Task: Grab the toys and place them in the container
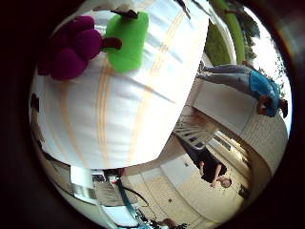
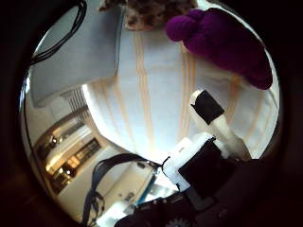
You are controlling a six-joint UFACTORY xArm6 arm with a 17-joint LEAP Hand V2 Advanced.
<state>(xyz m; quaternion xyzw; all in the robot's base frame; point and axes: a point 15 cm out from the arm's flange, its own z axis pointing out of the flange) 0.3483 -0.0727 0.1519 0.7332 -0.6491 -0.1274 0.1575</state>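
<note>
A lumpy purple plush toy lies on a table covered with a white cloth with orange stripes. A short brown stem and a flat green piece lie right beside it. The right thumb side palm view shows the purple toy too, and a spotted brown-and-cream toy at the cloth's edge. My hand is above the cloth, close to the purple toy. One white and black finger reaches out straight over the bare cloth and holds nothing.
The table's edge drops to a paved floor beyond it. Railings and building parts show past the table in the right thumb side palm view.
</note>
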